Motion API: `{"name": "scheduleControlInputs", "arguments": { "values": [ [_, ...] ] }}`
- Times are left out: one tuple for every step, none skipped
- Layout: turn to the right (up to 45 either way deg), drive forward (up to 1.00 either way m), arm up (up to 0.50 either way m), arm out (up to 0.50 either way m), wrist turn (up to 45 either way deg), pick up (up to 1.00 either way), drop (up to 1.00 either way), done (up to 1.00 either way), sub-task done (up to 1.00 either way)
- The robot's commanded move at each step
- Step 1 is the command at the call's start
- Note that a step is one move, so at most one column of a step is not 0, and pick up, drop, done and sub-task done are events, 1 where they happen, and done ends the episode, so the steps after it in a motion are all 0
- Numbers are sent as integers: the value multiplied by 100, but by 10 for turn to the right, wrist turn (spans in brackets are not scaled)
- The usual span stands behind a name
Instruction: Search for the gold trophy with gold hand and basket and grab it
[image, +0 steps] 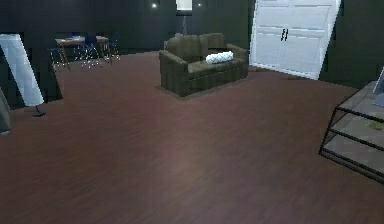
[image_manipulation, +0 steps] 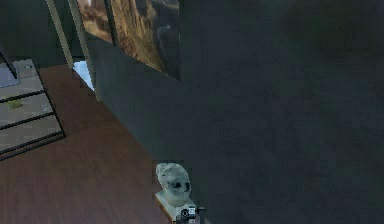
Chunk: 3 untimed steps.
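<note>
Gold trophy with hand and basket: expect rigid, slick, top-heavy; grasp at stem. Gripper (image_manipulation: 183, 213) near pale sculpted bust (image_manipulation: 173, 181): grip state, load cannot tell.

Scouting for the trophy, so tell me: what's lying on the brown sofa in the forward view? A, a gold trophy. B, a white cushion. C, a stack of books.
B: a white cushion lies on the seat of the brown sofa, toward the forward view's right.
</note>
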Motion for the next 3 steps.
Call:
{"name": "scheduleControlInputs", "arguments": {
  "values": [
    [0,0,0,0,450,0,0,0,0],
    [0,0,0,0,450,0,0,0,0],
    [0,0,0,0,450,0,0,0,0]
  ]
}}
